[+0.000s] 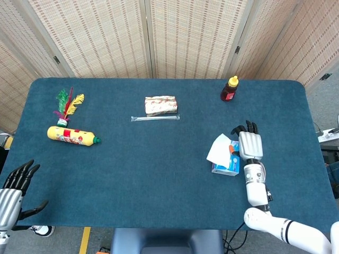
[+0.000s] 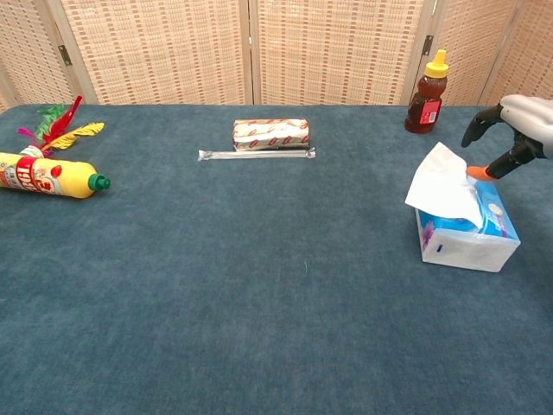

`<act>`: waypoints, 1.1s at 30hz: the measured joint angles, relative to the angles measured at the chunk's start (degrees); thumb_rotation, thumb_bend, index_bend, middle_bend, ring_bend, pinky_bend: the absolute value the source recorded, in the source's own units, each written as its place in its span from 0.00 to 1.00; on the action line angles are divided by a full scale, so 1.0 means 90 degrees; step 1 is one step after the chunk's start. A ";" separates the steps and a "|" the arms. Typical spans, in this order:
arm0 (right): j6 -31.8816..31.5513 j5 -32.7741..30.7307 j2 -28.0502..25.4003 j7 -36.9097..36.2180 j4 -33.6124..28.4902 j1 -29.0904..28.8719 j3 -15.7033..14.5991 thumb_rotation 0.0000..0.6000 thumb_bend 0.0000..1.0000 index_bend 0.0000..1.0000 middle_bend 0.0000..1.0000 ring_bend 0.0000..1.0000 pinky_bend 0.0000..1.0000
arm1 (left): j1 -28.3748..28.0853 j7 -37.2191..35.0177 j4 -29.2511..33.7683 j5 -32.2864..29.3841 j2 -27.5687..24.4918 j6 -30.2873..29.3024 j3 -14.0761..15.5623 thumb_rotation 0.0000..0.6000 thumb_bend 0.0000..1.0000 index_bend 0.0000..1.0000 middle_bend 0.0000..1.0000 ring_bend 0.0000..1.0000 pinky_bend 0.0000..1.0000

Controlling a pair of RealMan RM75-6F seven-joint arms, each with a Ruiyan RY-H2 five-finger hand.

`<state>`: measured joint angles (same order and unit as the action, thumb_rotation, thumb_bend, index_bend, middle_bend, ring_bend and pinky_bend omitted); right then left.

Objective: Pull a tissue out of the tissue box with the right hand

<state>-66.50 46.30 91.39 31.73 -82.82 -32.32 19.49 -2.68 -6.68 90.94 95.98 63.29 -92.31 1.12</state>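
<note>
The right hand [image 1: 250, 144] hovers over the tissue box [image 1: 227, 160], its fingers spread and curled a little, holding nothing; in the chest view an orange-tipped finger sits just beside the raised tissue [image 2: 444, 182], though whether it touches the sheet cannot be told. The box stands right of the middle of the table [image 1: 159, 174], toward the front, with the white sheet standing up and leaning toward the table's middle. This looks like the reach, with the grasp not yet made. The next move calls for closing thumb and a finger on the upper part of the sheet, then lifting up and away; the light box may rise with it if the pull is slow. The left hand [image 1: 13, 189] waits open, off the front left corner. A honey bottle [image 1: 229, 88] stands near the far edge.
</note>
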 measured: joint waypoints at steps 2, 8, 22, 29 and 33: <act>0.0066 -0.0110 0.0015 -0.0033 0.0072 -0.0041 0.0047 1.00 0.32 0.39 0.26 0.00 0.00 | -0.0002 0.0018 0.0001 0.0013 0.0004 0.0003 0.0006 1.00 0.25 0.00 0.00 0.00 0.14; 0.0404 -0.0439 0.0161 -0.0167 0.0442 -0.0239 0.0149 1.00 0.37 0.41 0.28 0.00 0.00 | -0.0005 0.0044 0.0011 0.0024 0.0011 0.0012 0.0019 1.00 0.25 0.00 0.00 0.00 0.14; 0.0671 -0.0589 0.0338 -0.0591 0.0433 -0.0420 0.0110 1.00 0.36 0.41 0.28 0.00 0.00 | -0.0007 0.0005 -0.0005 0.0010 0.0004 0.0015 0.0018 1.00 0.25 0.00 0.00 0.00 0.14; 0.0789 -0.0642 0.0215 -0.0833 0.0237 -0.0405 0.0081 1.00 0.37 0.42 0.30 0.00 0.00 | -0.0016 0.0001 -0.0006 -0.0014 0.0005 0.0039 0.0012 1.00 0.25 0.00 0.00 0.00 0.14; 0.0781 -0.0710 0.0183 -0.0823 0.0247 -0.0427 0.0038 1.00 0.47 0.53 0.38 0.00 0.00 | -0.0018 0.0028 -0.0011 0.0008 0.0016 0.0034 0.0018 1.00 0.25 0.00 0.00 0.00 0.14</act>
<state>-59.47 39.91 93.04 24.32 -80.60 -36.17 19.83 -2.84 -6.43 90.84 96.06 63.43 -92.01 1.28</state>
